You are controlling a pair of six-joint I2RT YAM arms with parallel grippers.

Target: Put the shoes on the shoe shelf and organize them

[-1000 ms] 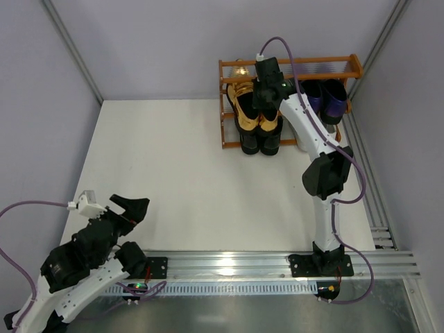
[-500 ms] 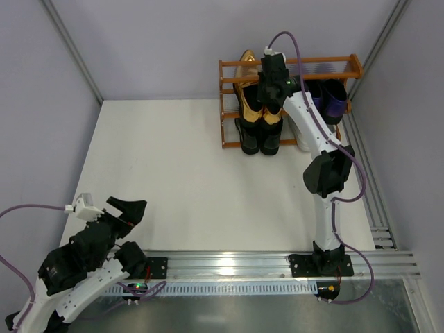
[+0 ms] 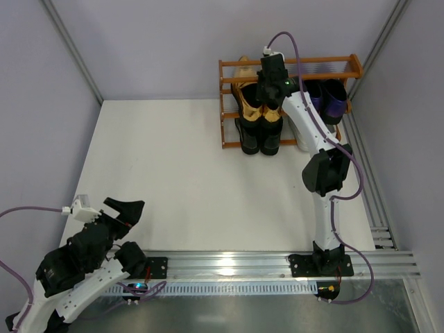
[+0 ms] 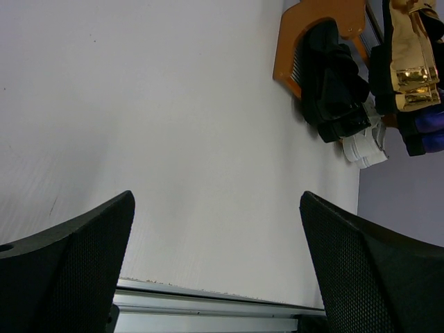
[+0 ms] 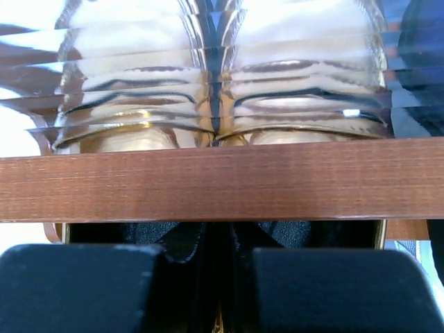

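Observation:
The orange-brown shoe shelf (image 3: 347,68) stands at the table's far right. My right gripper (image 3: 269,91) is shut on the inner edges of the pair of gold loafers (image 3: 250,107) and holds them at the left of the upper tier. In the right wrist view the gold loafers (image 5: 222,69) lie beyond a wooden bar (image 5: 222,180), with my right gripper (image 5: 220,257) pinching them together. The black loafers (image 3: 258,141) sit on the lower tier left. The purple loafers (image 3: 327,98) sit at the right. The white sneakers (image 4: 364,146) show beside the black pair. My left gripper (image 3: 121,211) is open and empty.
The left wrist view shows my open left gripper (image 4: 215,243) over the bare white table (image 4: 173,125), with the shelf's side panel (image 4: 312,28) far off. A metal rail (image 3: 229,263) runs along the near edge. Grey walls close in the left, back and right.
My right gripper has moved the gold loafers slightly farther back on the shelf's upper tier. The left arm has drifted slightly to the left.

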